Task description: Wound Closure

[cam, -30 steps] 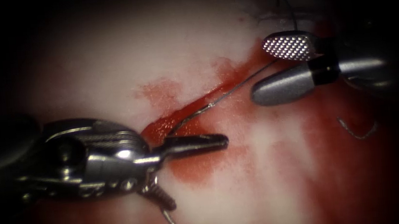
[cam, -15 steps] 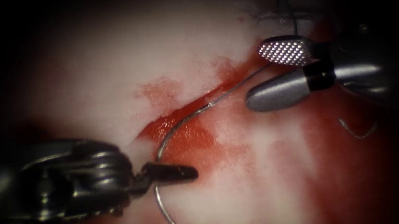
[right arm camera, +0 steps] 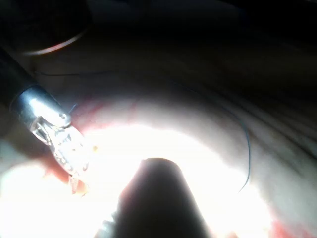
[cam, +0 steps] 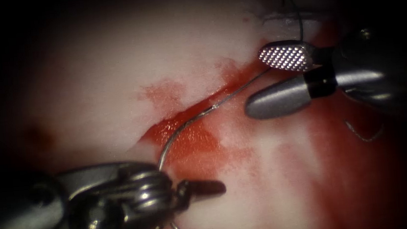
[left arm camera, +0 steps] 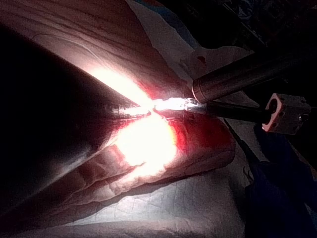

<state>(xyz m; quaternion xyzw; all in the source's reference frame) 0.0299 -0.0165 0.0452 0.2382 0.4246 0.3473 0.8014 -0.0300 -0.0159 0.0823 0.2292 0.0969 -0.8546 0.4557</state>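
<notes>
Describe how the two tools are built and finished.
The left tool has a shiny, rounded steel wrist with visible pins and grooves, ending in short dark slim jaws. The right tool has broader matte grey jaws, one showing a cross-hatched grip face, joined by a black collar to a grey wrist.

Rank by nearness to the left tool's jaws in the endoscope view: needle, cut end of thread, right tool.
1. Needle, curving just above the left tool.
2. Right tool, up to the right.
3. Cut end of thread, far right.
</notes>
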